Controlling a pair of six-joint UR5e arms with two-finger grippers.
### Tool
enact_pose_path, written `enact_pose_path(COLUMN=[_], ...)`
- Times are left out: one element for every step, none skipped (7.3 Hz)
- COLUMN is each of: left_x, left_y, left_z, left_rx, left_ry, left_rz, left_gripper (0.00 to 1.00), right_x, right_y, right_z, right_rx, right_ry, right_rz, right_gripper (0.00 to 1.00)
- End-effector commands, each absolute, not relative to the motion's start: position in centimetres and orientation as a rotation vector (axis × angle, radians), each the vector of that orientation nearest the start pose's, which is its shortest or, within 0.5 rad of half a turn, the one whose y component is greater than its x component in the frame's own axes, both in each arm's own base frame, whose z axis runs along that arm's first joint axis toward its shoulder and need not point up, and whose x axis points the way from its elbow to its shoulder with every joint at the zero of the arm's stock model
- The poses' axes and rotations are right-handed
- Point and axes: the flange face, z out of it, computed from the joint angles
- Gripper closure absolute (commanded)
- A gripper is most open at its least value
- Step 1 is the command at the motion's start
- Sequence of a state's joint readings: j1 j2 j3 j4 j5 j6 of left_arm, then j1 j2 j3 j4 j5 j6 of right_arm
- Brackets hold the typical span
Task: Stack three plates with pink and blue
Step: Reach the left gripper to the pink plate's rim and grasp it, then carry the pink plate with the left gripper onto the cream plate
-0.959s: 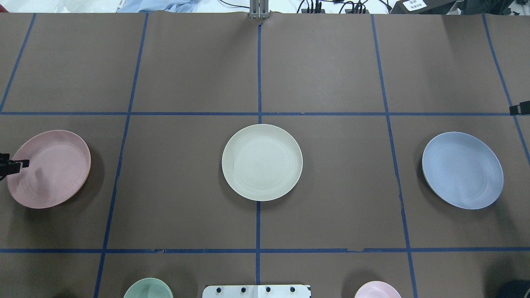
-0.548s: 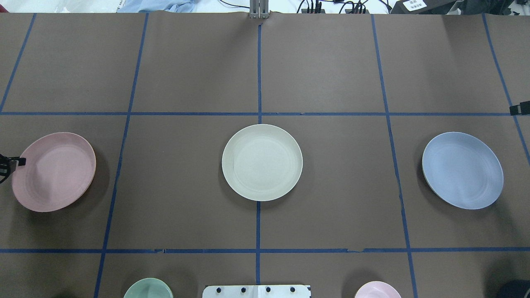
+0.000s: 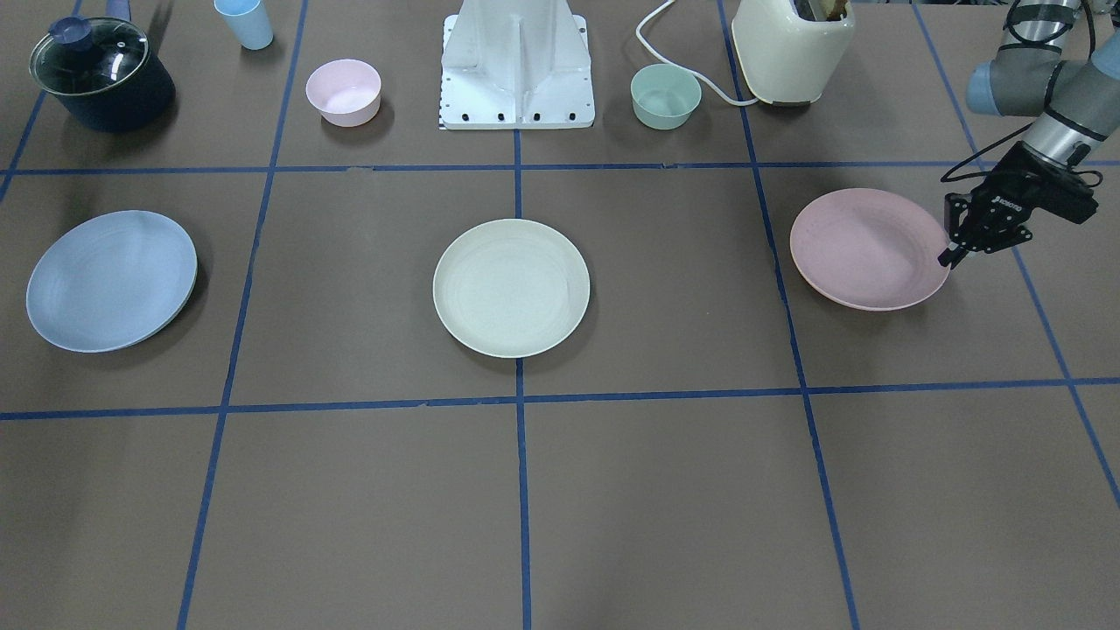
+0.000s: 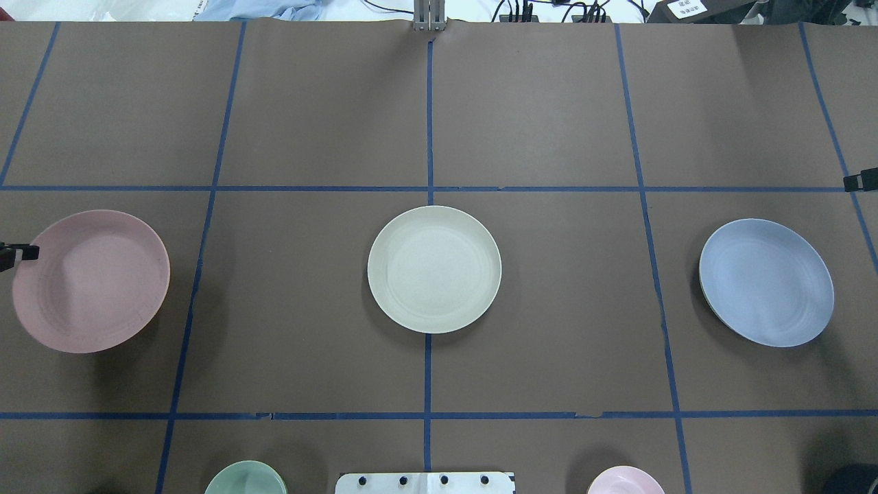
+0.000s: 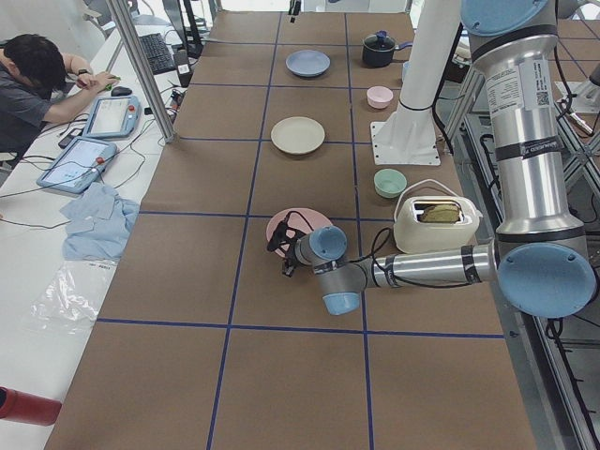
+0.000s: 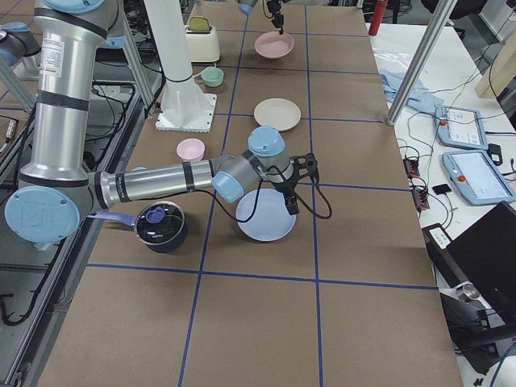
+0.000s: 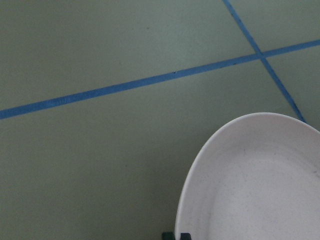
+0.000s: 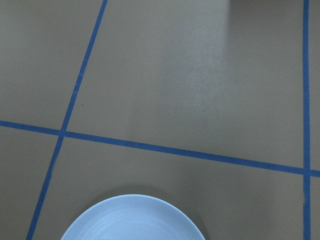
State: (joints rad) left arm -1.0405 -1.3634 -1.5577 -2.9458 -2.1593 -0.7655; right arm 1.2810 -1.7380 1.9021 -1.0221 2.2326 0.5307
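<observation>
The pink plate (image 4: 92, 281) is at the table's left, raised off the surface and slightly tilted. My left gripper (image 3: 949, 256) is shut on its outer rim; it is also at the overhead view's left edge (image 4: 17, 252). The left wrist view shows the plate (image 7: 255, 185) close below. The cream plate (image 4: 434, 269) lies flat at the centre. The blue plate (image 4: 767, 281) lies flat at the right. My right gripper (image 6: 289, 205) hovers over the blue plate's outer side (image 6: 264, 216); it is open. The right wrist view shows only the plate's rim (image 8: 132, 220).
Along the robot's side stand a green bowl (image 3: 665, 94), a pink bowl (image 3: 343, 90), a cream toaster (image 3: 792, 48), a lidded dark pot (image 3: 101, 70), a blue cup (image 3: 245, 22) and the white robot base (image 3: 516, 70).
The pink plate has risen in my left gripper and shifted a little toward the centre, so it looks larger. The cream and blue plates and the right arm have not moved.
</observation>
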Motion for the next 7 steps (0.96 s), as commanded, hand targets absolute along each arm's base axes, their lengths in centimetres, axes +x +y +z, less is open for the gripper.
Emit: enact_pose_path(left_x=[14.0,14.6,15.9,18.9,23.7,30.0,35.3], left_y=[-42.6,-43.5,-45.0,-45.5,-45.4,-44.3,-43.8], left_z=[50.5,45.6,41.8,39.0,36.3,33.4,29.5], left_rx=[0.557,0.543,0.536,0.499,0.476,0.426,0.393], left_ry=[1.098,1.090,1.099,1.157,1.196,1.237,1.242], left_rz=[0.114,0.101,0.098,0.077,0.036,0.015,-0.030], left_gripper=[1.00,1.00,1.00,1.00,1.00,1.00,1.00], right_x=[-5.8,-5.8,-5.8,-5.8,-5.8,-5.8,-5.8], right_y=[-44.5,-44.5,-44.5,-44.5,-44.5,-44.5,-44.6], right_z=[51.2,51.2,51.2,51.1,51.1,51.1,51.1], right_rx=[0.376,0.376,0.376,0.378,0.376,0.378,0.378], right_ry=[-0.853,-0.853,-0.853,-0.855,-0.855,-0.855,-0.852], right_rz=[-0.013,-0.013,-0.013,-0.015,-0.013,-0.015,-0.013], right_gripper=[0.00,0.00,0.00,0.00,0.00,0.00,0.00])
